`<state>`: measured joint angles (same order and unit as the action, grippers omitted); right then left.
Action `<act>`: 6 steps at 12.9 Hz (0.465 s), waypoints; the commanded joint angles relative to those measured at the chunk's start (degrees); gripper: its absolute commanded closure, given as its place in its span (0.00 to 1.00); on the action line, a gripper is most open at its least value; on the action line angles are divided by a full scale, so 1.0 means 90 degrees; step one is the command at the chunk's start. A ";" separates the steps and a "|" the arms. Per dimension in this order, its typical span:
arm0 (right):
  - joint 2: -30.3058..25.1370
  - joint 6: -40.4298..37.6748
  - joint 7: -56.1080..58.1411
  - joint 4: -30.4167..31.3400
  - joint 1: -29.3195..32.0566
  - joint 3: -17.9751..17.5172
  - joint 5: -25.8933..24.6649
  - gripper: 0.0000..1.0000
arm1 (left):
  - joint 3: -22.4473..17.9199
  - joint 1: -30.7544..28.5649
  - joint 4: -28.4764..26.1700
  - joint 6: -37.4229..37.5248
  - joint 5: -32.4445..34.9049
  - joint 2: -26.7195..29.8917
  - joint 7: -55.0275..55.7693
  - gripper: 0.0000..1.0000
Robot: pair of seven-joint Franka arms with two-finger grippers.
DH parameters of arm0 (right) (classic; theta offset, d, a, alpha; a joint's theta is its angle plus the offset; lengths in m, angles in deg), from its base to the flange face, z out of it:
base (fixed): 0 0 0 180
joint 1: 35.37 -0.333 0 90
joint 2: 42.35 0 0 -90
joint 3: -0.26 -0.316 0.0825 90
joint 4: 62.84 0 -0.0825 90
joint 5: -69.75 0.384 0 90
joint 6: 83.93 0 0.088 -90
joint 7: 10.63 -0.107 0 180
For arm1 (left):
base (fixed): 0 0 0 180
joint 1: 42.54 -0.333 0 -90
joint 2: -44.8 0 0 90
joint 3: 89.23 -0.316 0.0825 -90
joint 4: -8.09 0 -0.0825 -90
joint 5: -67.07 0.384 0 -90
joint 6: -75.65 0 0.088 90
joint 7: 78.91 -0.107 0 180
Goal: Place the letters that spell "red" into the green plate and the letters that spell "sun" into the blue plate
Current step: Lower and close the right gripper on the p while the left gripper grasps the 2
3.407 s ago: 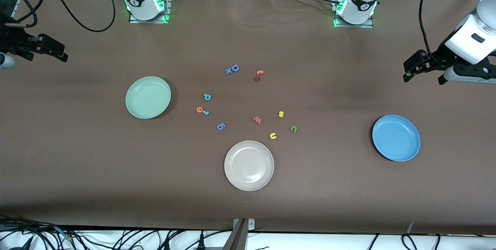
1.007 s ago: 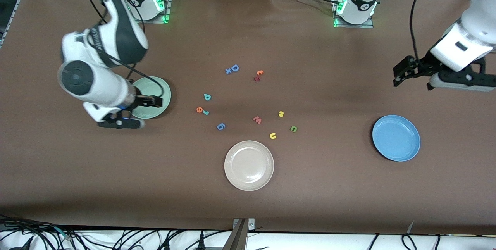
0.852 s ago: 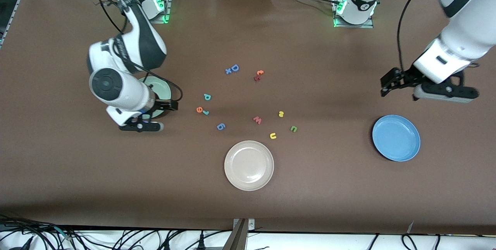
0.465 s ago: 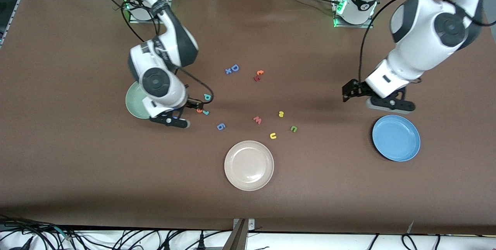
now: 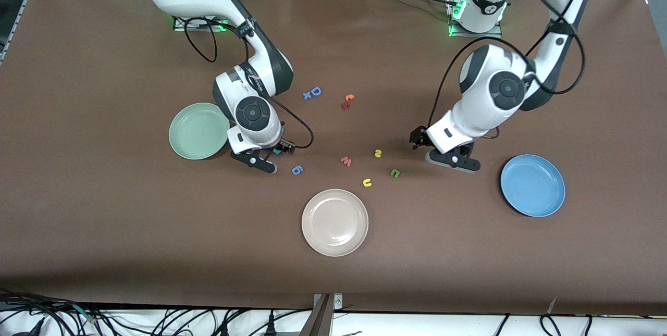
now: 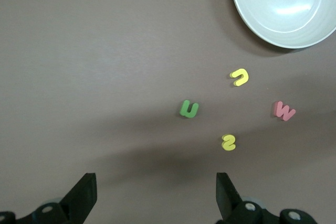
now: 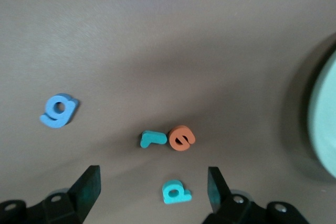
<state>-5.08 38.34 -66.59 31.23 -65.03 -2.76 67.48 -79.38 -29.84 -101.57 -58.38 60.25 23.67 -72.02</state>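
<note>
With the front view read as a dial, twelve toward the robots' bases and six toward the camera, we note the green plate [image 5: 199, 131] at nine o'clock of the scattered letters, toward the right arm's end of the worktop [image 5: 104, 221]. The blue plate [image 5: 532, 185] lies at about four o'clock of them, toward the left arm's end. Both plates hold nothing. The right gripper [image 7: 152, 184] hangs low over the "red" letters, jaws open and gripping nothing. Its wrist view shows the teal r [image 7: 153, 139] and orange e [image 7: 181, 138] side by side, almost touching, and the teal d [image 7: 176, 192] near them but apart, lying flat between the two fingers [image 7: 89, 187]. From the front the arm hides most of the three. The blue g [image 5: 297, 170] lies just at four o'clock of that hand. The left gripper [image 6: 155, 187] is over bare worktop at two o'clock of the yellow s [image 5: 378, 153], jaws wide open and holding nothing. The yellow u [image 5: 367, 183] sits at seven o'clock of the s and the green n [image 5: 395, 173] at four o'clock, each apart from the others. The pink w [image 5: 346, 161] lies at eight o'clock of the s, and the cream plate [image 5: 334, 222] at six o'clock of the w. A blue D [image 5: 316, 91] lies at twelve o'clock of the g, well apart.
</note>
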 commanded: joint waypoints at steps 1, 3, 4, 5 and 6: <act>-0.0069 0.0242 -0.0391 0.0454 -0.0199 0.0051 -0.0090 0.18 | -0.0069 0.0297 0.0134 -0.0398 -0.0161 -0.0317 0.0510 0.00; -0.0118 0.0232 -0.0568 0.0631 -0.0316 0.0042 -0.0099 0.18 | -0.0079 0.0590 0.0183 -0.0681 -0.0122 -0.0561 0.0981 0.00; -0.0128 0.0203 -0.0569 0.0641 -0.0356 0.0042 -0.0099 0.18 | -0.0079 0.0688 0.0232 -0.0741 -0.0122 -0.0707 0.1021 0.00; -0.0137 0.0184 -0.0569 0.0651 -0.0356 0.0042 -0.0099 0.18 | -0.0089 0.0834 0.0242 -0.0838 -0.0131 -0.0824 0.1060 0.00; -0.0167 0.0174 -0.0578 0.0661 -0.0356 0.0051 -0.0099 0.18 | -0.0098 0.0884 0.0261 -0.0936 -0.0131 -0.0903 0.1196 0.00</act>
<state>-4.68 39.42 -70.54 35.30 -67.79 -2.77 67.48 -79.35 -23.84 -101.30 -65.38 60.25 18.14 -62.83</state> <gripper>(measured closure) 0.181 0.000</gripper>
